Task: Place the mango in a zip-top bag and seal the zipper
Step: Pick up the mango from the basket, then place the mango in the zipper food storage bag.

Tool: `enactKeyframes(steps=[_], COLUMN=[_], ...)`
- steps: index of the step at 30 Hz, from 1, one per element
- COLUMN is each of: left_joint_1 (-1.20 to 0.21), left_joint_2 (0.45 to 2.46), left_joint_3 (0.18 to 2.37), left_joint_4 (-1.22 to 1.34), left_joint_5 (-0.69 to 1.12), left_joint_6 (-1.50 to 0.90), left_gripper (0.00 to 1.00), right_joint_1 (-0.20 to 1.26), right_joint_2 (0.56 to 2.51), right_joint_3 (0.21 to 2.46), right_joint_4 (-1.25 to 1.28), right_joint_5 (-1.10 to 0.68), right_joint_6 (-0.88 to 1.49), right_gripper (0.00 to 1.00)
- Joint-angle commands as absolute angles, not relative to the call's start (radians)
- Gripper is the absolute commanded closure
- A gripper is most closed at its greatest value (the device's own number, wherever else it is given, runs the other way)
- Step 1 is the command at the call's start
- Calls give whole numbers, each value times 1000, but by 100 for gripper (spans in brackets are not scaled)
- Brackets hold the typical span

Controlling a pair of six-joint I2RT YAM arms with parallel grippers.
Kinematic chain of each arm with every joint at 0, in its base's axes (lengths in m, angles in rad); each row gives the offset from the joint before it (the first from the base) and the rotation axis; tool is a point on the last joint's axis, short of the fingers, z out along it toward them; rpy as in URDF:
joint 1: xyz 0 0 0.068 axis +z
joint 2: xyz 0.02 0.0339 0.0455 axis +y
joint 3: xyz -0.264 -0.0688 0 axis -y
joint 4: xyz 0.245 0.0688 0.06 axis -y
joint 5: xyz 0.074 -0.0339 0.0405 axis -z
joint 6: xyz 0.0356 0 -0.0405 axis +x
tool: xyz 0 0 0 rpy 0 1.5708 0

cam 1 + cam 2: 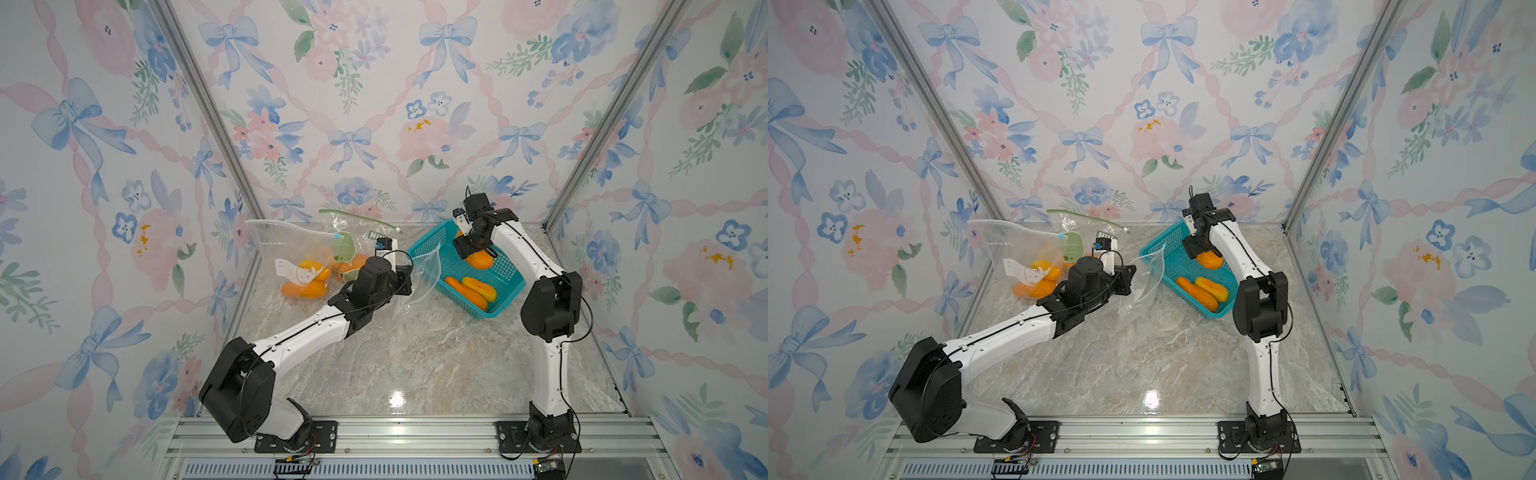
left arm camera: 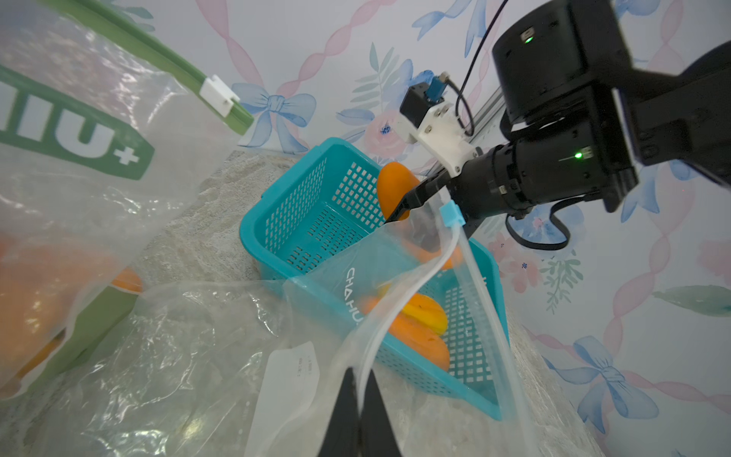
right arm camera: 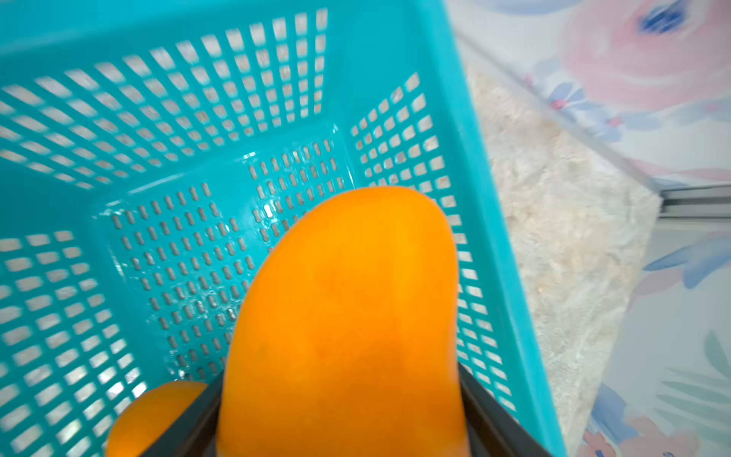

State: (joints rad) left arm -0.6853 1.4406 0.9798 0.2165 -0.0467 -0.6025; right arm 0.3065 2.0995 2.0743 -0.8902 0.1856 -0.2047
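Right of centre in a top view, the right claw (image 1: 473,249) grasps a mango (image 1: 480,261) above the teal basket (image 1: 432,245). At centre, the left claw (image 2: 360,411) is clenched on the rim of the clear zip-top bag (image 2: 356,277).

Free passage over bare marble tabletop (image 1: 415,361) across the near half. Blocked at the back: filled bags (image 1: 291,257) left, teal basket (image 1: 432,249) right, upright clear bag (image 1: 424,278) between (just beside the basket). Loose mangoes (image 1: 473,293) in its near end, raised mango (image 3: 344,316) over the far.
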Motion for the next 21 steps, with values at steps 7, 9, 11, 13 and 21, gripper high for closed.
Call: enactKeyframes(steps=[7,9,11,13,21], left_joint_1=[-676,-672,-665,-655,-622], left_joint_2=[1477,1481,1486,1494,1537], left_joint_3=[1040,1046,1054,1062,1109], left_joint_4=[231,231,230,231,232], left_joint_5=[-13,-17,-12,-3,74], left_joint_6=[-616,-621,-629,-642,-694], left_gripper=[100,100,100,100,100], right_joint_1=[428,469,521,551,633], right_joint_2=[1688,1617,1570,1527,1431], right_joint_3=[1731,1667,1625,1562,1337], right_joint_4=[-449,-368,-307,-215,169], right_joint_5=[181,166,187,168,82], right_joint_6=[39,49,49,82,132], right_gripper=[64,64,65,67,68])
